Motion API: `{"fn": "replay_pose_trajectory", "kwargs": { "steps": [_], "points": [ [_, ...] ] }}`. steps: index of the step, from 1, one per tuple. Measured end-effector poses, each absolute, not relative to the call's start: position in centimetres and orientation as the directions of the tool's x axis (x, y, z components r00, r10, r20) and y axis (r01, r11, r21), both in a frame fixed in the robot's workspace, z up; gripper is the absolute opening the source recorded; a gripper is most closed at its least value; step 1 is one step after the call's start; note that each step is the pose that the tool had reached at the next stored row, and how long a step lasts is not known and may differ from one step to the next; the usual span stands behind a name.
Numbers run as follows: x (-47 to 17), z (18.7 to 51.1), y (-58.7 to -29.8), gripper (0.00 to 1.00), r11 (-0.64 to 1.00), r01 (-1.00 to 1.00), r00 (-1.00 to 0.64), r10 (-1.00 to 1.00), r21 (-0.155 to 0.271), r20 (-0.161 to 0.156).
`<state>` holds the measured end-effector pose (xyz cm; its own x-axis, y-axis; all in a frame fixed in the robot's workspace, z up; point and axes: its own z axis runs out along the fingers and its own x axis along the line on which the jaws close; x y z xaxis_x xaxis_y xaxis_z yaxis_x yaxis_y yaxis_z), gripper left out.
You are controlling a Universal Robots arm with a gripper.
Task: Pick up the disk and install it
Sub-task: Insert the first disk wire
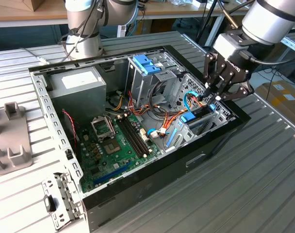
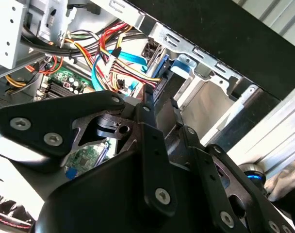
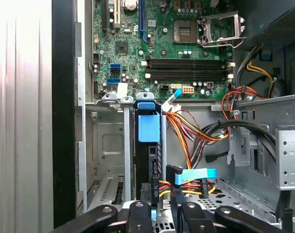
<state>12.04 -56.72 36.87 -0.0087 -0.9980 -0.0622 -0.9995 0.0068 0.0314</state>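
Note:
The disk (image 1: pixel 197 118), a dark slab with bright blue rails, stands on edge in the metal bay at the open computer case's corner on the exterior view's right. In the first wrist view the disk (image 3: pixel 150 145) runs away from the camera between the bay's grey walls, a blue tab on its upper edge. My gripper (image 1: pixel 211 100) hangs right over the disk's near end. Its fingers (image 3: pixel 178 206) straddle that end, and wires show in the gap between one finger and the disk, so it looks open. In the second wrist view the gripper (image 2: pixel 161 104) points into the bay.
The case (image 1: pixel 138 191) lies open on a ribbed metal table. Inside are a green motherboard (image 1: pixel 113 145), a grey power supply (image 1: pixel 77 85), a blue-topped drive cage (image 1: pixel 146 65) and coloured cable bundles (image 3: pixel 196 141) beside the bay. A second arm's base (image 1: pixel 84 29) stands behind.

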Motion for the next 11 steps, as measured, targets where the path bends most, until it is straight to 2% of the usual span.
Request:
{"fn": "replay_pose_trajectory", "kwargs": {
  "steps": [3,4,5,7,11],
  "points": [
    [12.0,36.9,-56.7,0.29,0.007,-0.999,-0.009,-0.998,0.031,-0.063],
    [12.0,36.9,-56.7,0.22,0.007,-0.999,-0.009,-0.998,0.032,-0.064],
    [12.1,36.8,-56.7,0.22,0.007,-0.999,-0.009,-0.998,0.034,-0.067],
    [12.5,36.7,-56.7,0.11,0.006,-0.999,-0.01,-0.997,0.045,-0.077],
    [13.6,36.6,-56.7,0.11,0.006,-0.999,-0.01,-0.997,0.054,-0.079]
  ]
}}
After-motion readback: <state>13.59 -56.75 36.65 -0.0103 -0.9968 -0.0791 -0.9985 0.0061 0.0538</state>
